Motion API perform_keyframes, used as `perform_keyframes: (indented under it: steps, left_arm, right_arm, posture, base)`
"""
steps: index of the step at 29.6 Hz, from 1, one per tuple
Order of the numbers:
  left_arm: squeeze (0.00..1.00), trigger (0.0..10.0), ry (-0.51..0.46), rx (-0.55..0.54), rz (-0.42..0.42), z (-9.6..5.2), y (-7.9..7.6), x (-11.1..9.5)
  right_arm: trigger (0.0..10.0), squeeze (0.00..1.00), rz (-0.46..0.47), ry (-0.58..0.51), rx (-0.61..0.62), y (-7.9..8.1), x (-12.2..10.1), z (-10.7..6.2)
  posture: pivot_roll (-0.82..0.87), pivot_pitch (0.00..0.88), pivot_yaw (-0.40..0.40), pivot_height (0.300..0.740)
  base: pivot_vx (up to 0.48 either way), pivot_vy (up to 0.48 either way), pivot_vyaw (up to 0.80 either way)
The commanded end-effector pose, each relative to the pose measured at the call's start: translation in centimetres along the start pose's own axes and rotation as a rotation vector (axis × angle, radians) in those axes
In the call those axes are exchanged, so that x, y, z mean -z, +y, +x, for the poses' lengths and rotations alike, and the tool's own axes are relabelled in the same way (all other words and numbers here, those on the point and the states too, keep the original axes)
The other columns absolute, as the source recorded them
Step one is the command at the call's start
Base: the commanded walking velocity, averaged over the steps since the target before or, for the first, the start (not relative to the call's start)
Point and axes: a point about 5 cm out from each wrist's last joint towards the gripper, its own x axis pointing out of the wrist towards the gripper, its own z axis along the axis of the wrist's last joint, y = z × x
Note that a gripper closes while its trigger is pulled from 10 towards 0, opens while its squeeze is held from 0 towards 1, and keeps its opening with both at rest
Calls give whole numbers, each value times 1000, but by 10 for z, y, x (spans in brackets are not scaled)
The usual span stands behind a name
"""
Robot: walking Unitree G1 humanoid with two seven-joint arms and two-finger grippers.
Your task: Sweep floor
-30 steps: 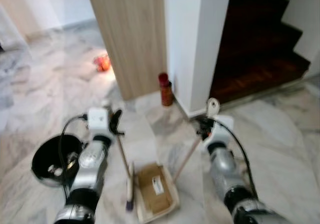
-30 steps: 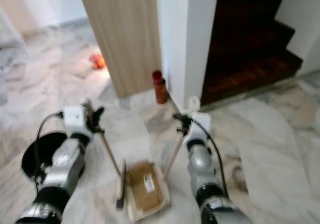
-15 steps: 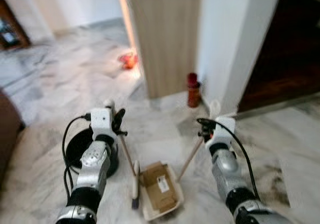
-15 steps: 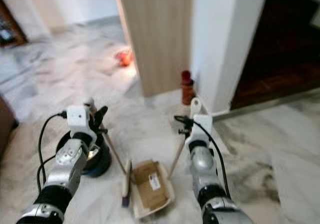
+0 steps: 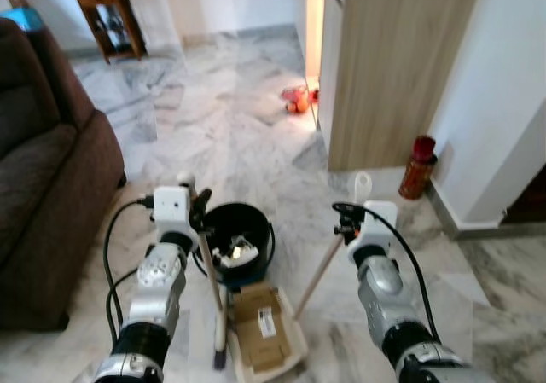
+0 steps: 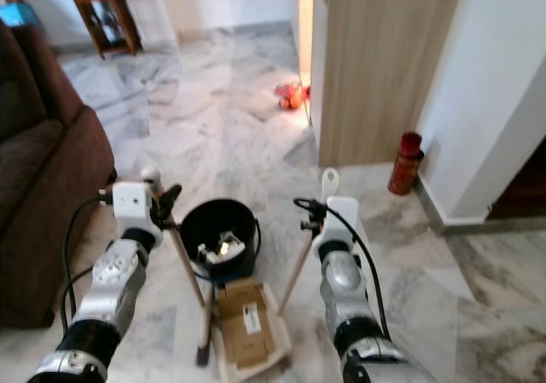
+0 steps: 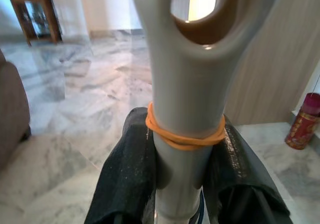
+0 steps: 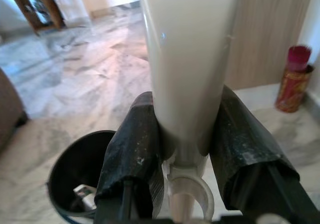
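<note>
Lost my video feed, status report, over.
Left hand shut on broom handle; right hand shut on dustpan handle. Cardboard in dustpan. Black bucket directly ahead.

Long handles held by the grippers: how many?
2. The left gripper is shut on the broom handle; the right gripper is shut on the dustpan handle, which slants down to the dustpan.
</note>
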Motion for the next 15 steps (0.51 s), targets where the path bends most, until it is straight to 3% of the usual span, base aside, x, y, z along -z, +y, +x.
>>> perform_keyframes:
  steps: [1,4,15]
  left_arm:
    - [0,10000,-41,-10,2,3,6,-10]
    - [0,10000,-43,-9,1,3,6,-10]
    - [0,10000,-50,3,34,0,5,-9]
  right_arm:
    - [10000,0,24,-51,-30,14,-13,6]
    - [10000,0,22,-48,-28,13,-13,6]
    - [10000,0,17,-44,-20,12,-12,6]
  posture:
    - [52,0,54,740]
    - [52,0,54,740]
    - [57,0,50,740]
  base:
    - [0,416,0]
    - [0,416,0]
    - [0,0,0]
